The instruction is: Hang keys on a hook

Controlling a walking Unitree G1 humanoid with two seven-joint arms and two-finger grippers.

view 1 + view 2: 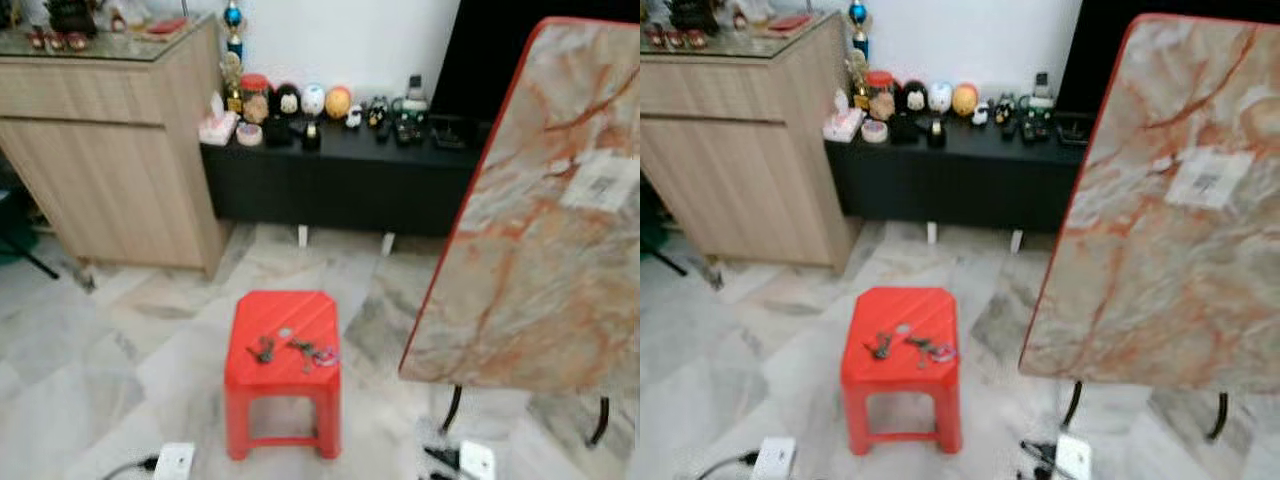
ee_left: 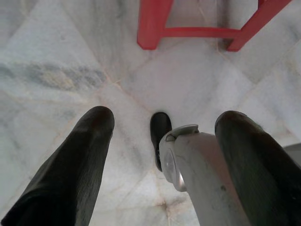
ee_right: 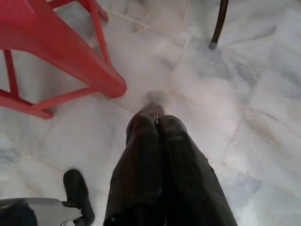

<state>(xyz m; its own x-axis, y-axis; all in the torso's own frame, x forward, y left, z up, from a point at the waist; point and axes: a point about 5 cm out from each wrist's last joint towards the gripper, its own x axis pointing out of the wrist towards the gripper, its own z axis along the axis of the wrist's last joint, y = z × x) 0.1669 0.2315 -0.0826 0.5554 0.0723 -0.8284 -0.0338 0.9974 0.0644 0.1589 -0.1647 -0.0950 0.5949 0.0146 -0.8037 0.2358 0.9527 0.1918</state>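
On the red stool [image 1: 285,345], straight ahead and above both hanging arms, the keys [image 1: 298,351] lie strung crosswise. Left gripper [image 2: 160,141] fingers spread wide, empty; right gripper [image 3: 157,117] pressed together, empty, about equally near.

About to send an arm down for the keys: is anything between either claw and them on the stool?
Nothing visible blocks them. The keys lie exposed on top of the red stool. Both claws hang low over the floor beside it: left claw open, right claw shut. I see a hook on the marbled board.
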